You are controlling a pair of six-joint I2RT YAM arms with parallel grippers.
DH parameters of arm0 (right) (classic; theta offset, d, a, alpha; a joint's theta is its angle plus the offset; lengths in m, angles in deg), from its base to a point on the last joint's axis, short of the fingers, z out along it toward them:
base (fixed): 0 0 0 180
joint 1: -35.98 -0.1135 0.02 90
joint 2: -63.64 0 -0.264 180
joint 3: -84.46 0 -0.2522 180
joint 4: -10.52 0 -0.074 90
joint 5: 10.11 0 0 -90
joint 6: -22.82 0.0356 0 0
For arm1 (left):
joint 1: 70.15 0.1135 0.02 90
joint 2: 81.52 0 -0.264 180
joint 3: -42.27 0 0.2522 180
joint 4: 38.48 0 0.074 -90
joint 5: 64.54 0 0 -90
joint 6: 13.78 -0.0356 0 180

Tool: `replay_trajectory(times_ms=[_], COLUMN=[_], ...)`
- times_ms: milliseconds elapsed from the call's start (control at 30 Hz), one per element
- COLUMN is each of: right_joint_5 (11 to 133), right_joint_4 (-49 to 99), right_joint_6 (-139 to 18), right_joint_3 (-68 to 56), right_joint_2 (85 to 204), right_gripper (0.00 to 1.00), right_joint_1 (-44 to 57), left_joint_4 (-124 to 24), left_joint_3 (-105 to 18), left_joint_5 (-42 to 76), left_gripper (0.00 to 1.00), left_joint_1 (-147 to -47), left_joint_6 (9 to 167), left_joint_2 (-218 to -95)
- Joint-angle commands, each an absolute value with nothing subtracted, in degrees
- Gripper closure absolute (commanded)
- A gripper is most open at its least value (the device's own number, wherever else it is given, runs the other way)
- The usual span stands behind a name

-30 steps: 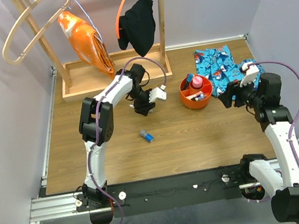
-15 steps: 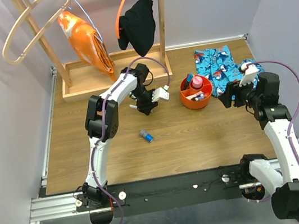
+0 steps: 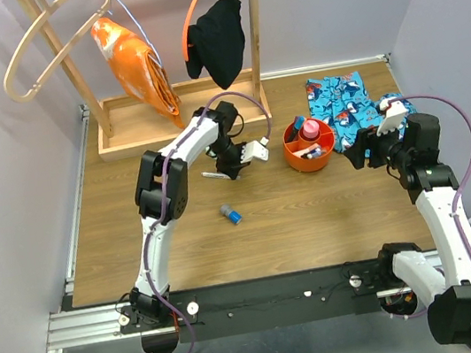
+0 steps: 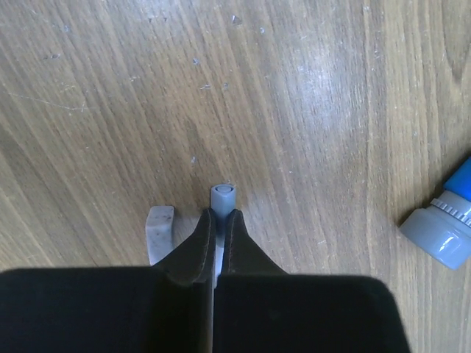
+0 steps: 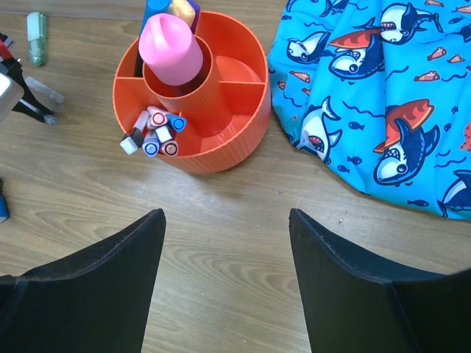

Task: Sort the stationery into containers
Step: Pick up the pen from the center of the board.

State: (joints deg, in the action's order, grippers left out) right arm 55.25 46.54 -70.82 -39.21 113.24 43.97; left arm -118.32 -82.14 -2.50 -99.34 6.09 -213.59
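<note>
The step in hand is a pick. The left gripper (image 4: pixel 221 220) is clamped on a grey pen (image 4: pixel 222 197), and its black fingertips (image 4: pixel 204 234) pinch the barrel just behind the blunt end. The pen (image 3: pixel 214 175) sits in the far half of the worktop (image 3: pixel 314 218), about midway between its left and right edges and left of the orange tub (image 3: pixel 291 157). From above, its long axis runs nearly parallel to the far edge, and the free end points toward the left edge. In the wrist view it lies in line with the fingers and juts straight ahead. Whether it is clear of the wood I cannot tell; it looks low and close to flat.

The next move probably calls for opening the jaws and letting the pen go on the wood, near where it is now. A blue marker (image 3: pixel 231 215) lies loose nearer the middle of the worktop and is not yet sorted.

The right gripper (image 5: pixel 227 220) hangs near the right edge, its jaws spread wide and holding nothing.
</note>
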Motion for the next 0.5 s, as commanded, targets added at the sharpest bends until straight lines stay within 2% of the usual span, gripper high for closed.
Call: replay_trajectory(times_ms=[0,100,167,267,333,367,467], right_joint_5=[57.3,57.7,57.7,57.5,57.5,57.6,57.7], right_joint_4=[46.6,47.1,47.1,47.2,47.1,47.2,47.6], right_joint_6=[-71.8,-72.3,-72.1,-71.8,-71.8,-71.8,-72.0], right_joint_3=[-38.8,-38.4,-38.2,-38.0,-37.8,-37.6,-36.5], right_joint_2=[113.2,113.3,113.6,114.2,114.6,114.8,116.0], right_gripper=[0.24,0.24,0.24,0.24,0.24,0.24,0.24], right_joint_1=[44.2,44.2,44.2,44.2,44.2,44.2,44.2], left_joint_4=[-122.6,-127.6,-131.0,-130.6,-127.1,-119.8,-101.2], left_joint_3=[-79.8,-86.6,-95.7,-104.2,-103.2,-101.5,-89.8], left_joint_5=[-4.5,-12.1,-17.2,-28.2,-37.7,-40.5,-53.0], left_gripper=[1.00,1.00,1.00,1.00,1.00,1.00,1.00], left_joint_1=[-99.9,-100.1,-100.1,-100.1,-100.1,-100.1,-100.1], left_joint_6=[4.5,5.0,6.9,9.5,11.6,14.4,33.5], left_joint_2=[-210.4,-207.1,-206.7,-206.7,-205.2,-204.5,-200.5])
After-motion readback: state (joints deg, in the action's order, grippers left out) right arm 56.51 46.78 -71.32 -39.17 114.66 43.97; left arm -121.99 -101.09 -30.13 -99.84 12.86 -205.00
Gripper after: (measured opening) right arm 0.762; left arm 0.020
